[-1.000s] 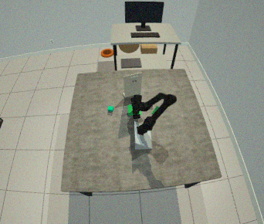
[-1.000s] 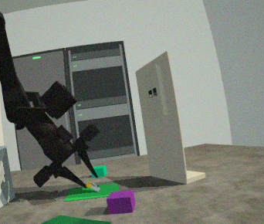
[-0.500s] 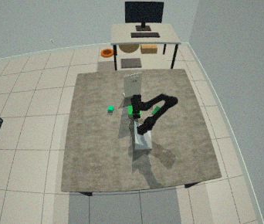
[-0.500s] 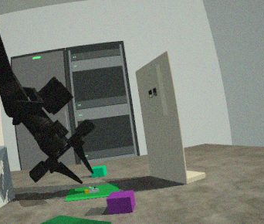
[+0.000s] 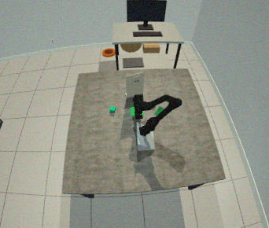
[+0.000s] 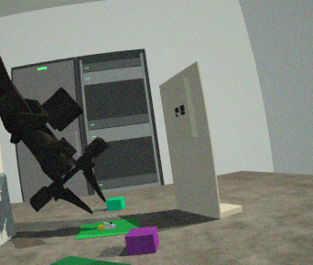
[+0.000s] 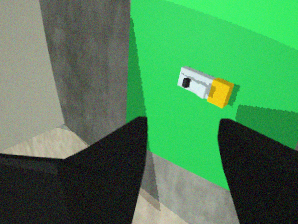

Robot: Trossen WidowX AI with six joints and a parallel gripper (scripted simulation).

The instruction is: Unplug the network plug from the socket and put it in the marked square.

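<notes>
While the end effector [image 6: 90,203] hangs above the table [image 6: 273,215] with its two dark fingers [image 6: 78,202] spread apart and nothing between them, the network plug [image 7: 205,87] lies flat on the green marked square [image 7: 180,36]. From the wrist view the plug is a small pale body with a yellow end, sitting well inside the green patch and apart from both fingers, which frame it from below. From the exterior view the plug [image 6: 106,226] rests on the square [image 6: 117,227] below the fingertips, clear of them. The upright panel [image 6: 188,142] stands just behind the square, its two dark sockets [image 6: 179,110] showing. A purple cube [image 6: 142,240] sits near the square's front edge and a green cube [image 6: 115,203] sits behind it
</notes>
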